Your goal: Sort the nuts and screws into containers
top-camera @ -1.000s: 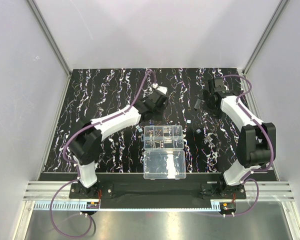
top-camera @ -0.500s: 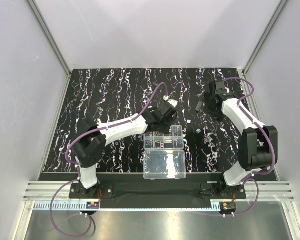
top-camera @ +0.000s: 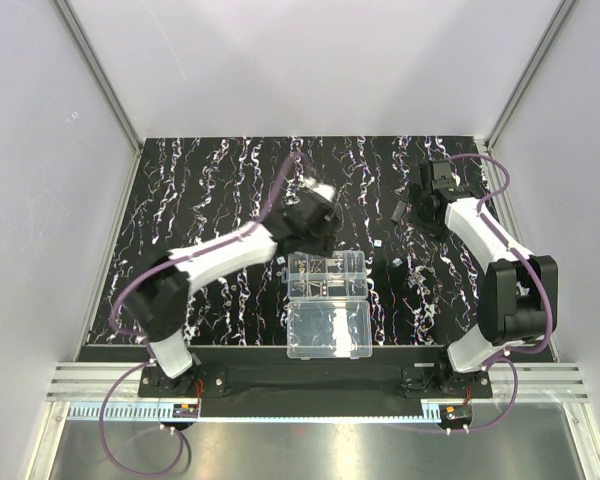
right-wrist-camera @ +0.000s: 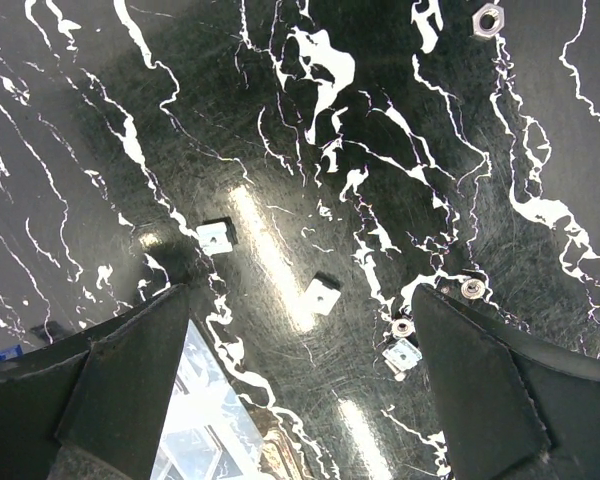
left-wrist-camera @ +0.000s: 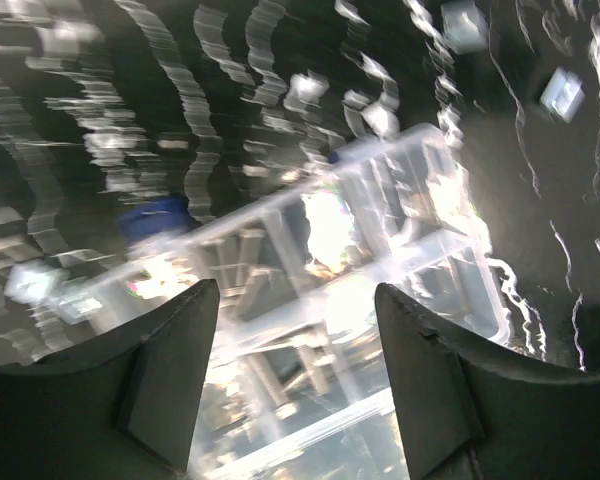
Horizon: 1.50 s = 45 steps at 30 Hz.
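organizer box (top-camera: 327,276) on mat (top-camera: 200,180), lid (top-camera: 329,330) nearer; loose nuts (top-camera: 396,261) right of box

A black mat with squiggly white and purple streaks (top-camera: 210,190) stretches back to a pale grey rear wall (top-camera: 310,70). A pale side panel (top-camera: 40,200) stands on the left, behind a slanted aluminium strut (top-camera: 100,80). Along the near edge runs a ribbed aluminium rail (top-camera: 310,385), followed by a brushed steel sheet (top-camera: 310,450). A small blue object (left-wrist-camera: 155,215), too blurred to identify, lies on the mat.
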Each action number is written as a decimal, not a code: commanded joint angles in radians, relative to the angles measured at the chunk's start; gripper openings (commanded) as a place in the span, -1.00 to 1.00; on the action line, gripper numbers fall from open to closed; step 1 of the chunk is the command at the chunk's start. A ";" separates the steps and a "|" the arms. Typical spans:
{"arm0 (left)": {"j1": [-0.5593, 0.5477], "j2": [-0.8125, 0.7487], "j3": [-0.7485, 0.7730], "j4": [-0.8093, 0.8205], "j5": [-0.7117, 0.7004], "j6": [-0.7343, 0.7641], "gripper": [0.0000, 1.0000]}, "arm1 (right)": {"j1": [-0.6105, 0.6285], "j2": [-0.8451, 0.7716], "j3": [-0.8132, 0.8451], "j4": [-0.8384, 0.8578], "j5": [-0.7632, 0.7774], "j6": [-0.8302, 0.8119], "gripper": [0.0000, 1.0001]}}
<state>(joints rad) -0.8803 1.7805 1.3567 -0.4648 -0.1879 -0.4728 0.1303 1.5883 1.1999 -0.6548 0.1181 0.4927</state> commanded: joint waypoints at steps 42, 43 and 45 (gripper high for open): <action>0.282 0.180 -0.091 0.029 -0.124 -0.115 -0.18 | -0.004 0.062 0.081 -0.009 -0.003 -0.063 0.99; 0.282 0.180 -0.096 0.035 -0.119 -0.118 -0.20 | -0.004 0.059 0.079 -0.011 -0.003 -0.066 0.99; 0.282 0.180 -0.105 0.043 -0.117 -0.128 -0.26 | -0.004 0.059 0.079 -0.011 -0.005 -0.066 0.99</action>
<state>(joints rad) -0.5949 1.9320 1.2568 -0.4252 -0.3035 -0.5625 0.1299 1.6619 1.2404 -0.6575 0.1040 0.4416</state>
